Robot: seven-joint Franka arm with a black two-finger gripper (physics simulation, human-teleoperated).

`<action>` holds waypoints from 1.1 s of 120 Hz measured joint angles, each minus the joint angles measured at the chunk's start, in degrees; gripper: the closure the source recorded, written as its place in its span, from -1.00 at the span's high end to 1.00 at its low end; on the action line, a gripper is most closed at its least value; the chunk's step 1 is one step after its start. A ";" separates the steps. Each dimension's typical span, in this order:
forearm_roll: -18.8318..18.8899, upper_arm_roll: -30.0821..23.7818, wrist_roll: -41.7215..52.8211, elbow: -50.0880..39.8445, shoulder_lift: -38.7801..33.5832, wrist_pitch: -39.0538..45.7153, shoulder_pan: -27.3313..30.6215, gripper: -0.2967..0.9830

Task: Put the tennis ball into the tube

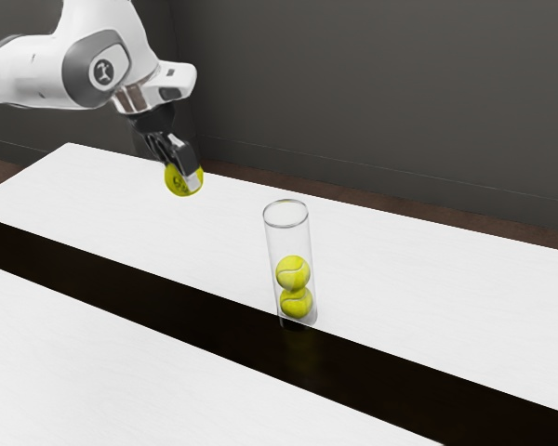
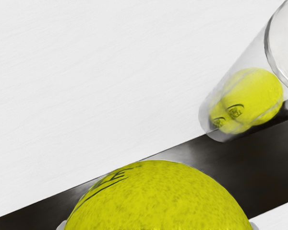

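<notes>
Gripper [image 1: 188, 175]: black, at the end of the white arm [image 1: 98, 60], pointing down at a slant in the exterior view, above the table [image 1: 74, 186].
Fingers: pinching the held ball [image 1: 178, 186] between them; in the wrist view a bit of a pale tip shows at each side of it.
Held ball: yellow-green tennis ball, up in the air between the fingers, outside the tube [image 1: 272, 249] and apart from it; dark printed lettering and a dark line run over its skin in the wrist view.
Tube: clear, upright, its round rim [image 1: 286, 201] open at the top; it stands on the exterior view's right of the gripper.
Foot of the tube: at the edge of the dark strip [image 1: 167, 302], partly over the white surface and partly over the strip.
Balls inside: two, stacked one on the other, the upper ball [image 1: 293, 273] resting on the lower ball [image 1: 297, 303], which sits near the bottom; free room is left above them, below the rim.
Table: white, with the dark strip running lengthwise between two white parts.
Backdrop: plain dark grey wall [image 1: 400, 93] beyond the table, brown floor [image 1: 539, 243] along its foot.
</notes>
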 joint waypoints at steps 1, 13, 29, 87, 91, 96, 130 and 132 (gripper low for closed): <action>0.00 -0.03 -0.10 0.10 0.23 0.02 -0.25 -0.18; 0.14 -0.61 -1.29 2.83 3.11 0.54 -2.98 -0.18; 0.67 -0.55 -2.77 6.56 6.66 0.93 -7.03 -0.18; 3.36 -0.18 -6.77 13.00 14.84 1.49 -13.50 -0.13; 3.47 -0.17 -6.97 13.06 15.14 1.52 -13.85 -0.13; 3.57 -0.17 -7.22 13.09 15.38 1.55 -14.22 -0.13; 3.58 -0.14 -8.39 13.13 16.04 1.79 -15.57 0.15; 3.54 -0.14 -8.41 13.13 16.02 1.82 -15.60 0.18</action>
